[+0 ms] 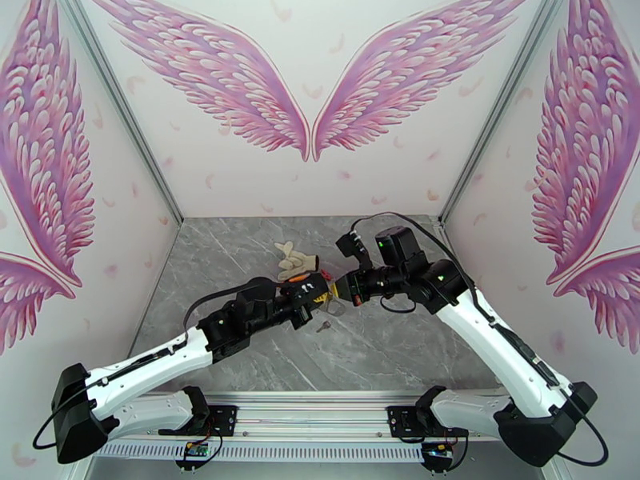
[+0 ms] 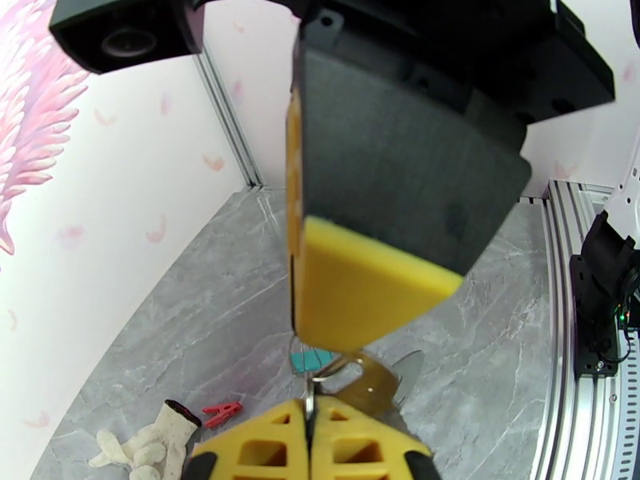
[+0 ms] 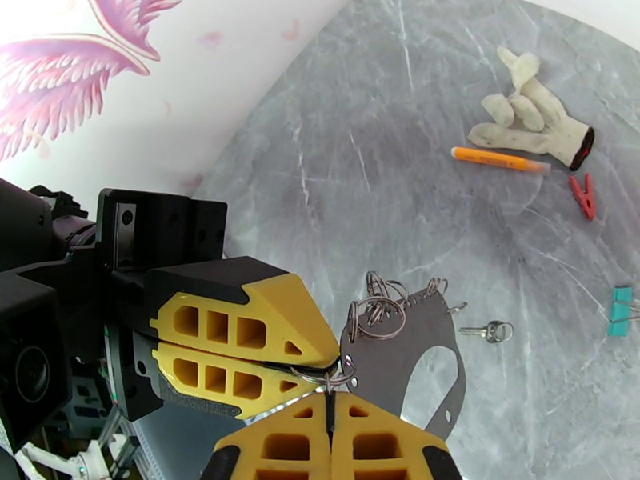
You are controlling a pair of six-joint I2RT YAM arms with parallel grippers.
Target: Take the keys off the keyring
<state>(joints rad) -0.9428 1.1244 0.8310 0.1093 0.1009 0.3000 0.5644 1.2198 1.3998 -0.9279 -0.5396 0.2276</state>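
Note:
My two grippers meet tip to tip above the middle of the table. The keyring (image 3: pixel 406 346), a dark flat oval loop, hangs just beside the tips with several small wire rings (image 3: pixel 376 307) on its upper edge. My right gripper (image 3: pixel 328 394) is shut on one small ring, and my left gripper (image 3: pixel 334 365) is shut on the wire right against it. From the left wrist, my left gripper (image 2: pixel 310 403) pinches a thin ring under the right gripper's yellow pad (image 2: pixel 360 290). One small silver key (image 3: pixel 488 331) lies loose on the table, also the key (image 1: pixel 322 326) from above.
A white glove (image 3: pixel 532 122), an orange pen-like stick (image 3: pixel 500 159), a red clothespin (image 3: pixel 584 195) and a teal clip (image 3: pixel 620 310) lie on the grey marble table (image 3: pixel 384 154) beyond the grippers. Walls close in the back and sides.

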